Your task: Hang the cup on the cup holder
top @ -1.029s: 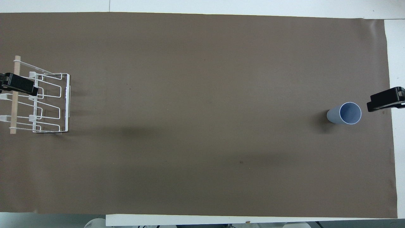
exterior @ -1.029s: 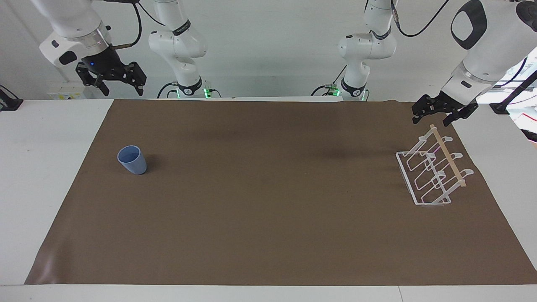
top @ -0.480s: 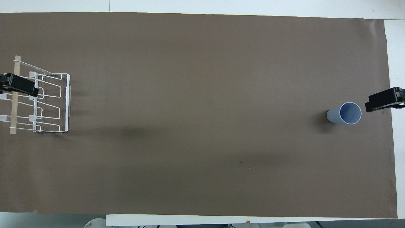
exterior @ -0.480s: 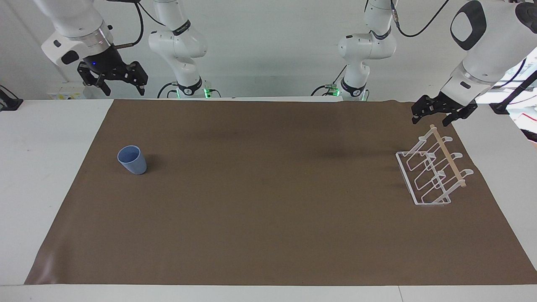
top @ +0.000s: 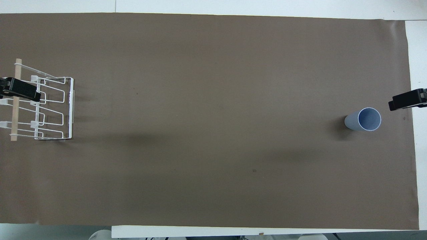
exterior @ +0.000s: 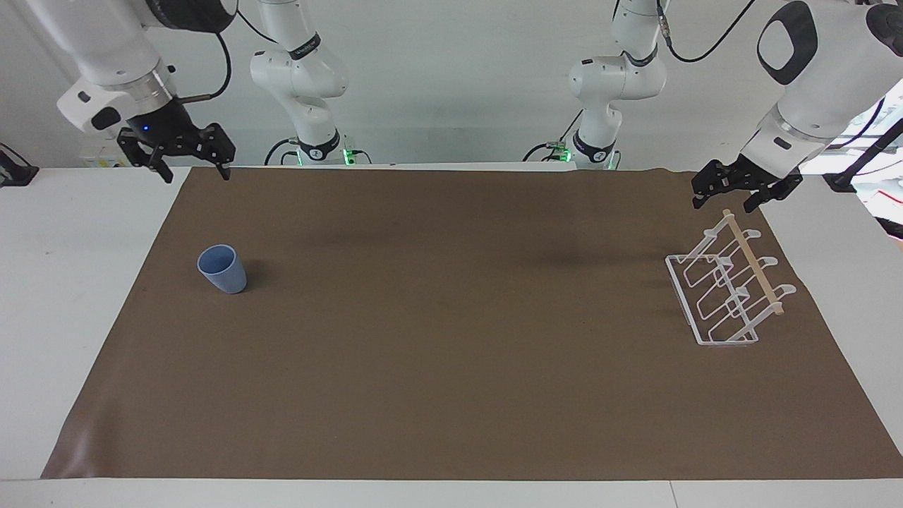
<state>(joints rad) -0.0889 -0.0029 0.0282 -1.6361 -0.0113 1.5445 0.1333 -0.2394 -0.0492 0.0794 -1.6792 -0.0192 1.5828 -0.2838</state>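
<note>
Since a second ago only the right gripper (exterior: 189, 173) has shifted, dropping lower and drifting toward the mat's corner at the right arm's end, fingers spread apart and empty, well clear of the cup (exterior: 223, 269). That cup stands upright on the brown mat (exterior: 437, 353), rim up, at the right arm's end. At the mat's left-arm end sits the cup holder (exterior: 726, 289), bare of cups. Just over its wooden rod (exterior: 753, 262) hangs the left gripper (exterior: 726, 205), fingers parted, unmoved.
</note>
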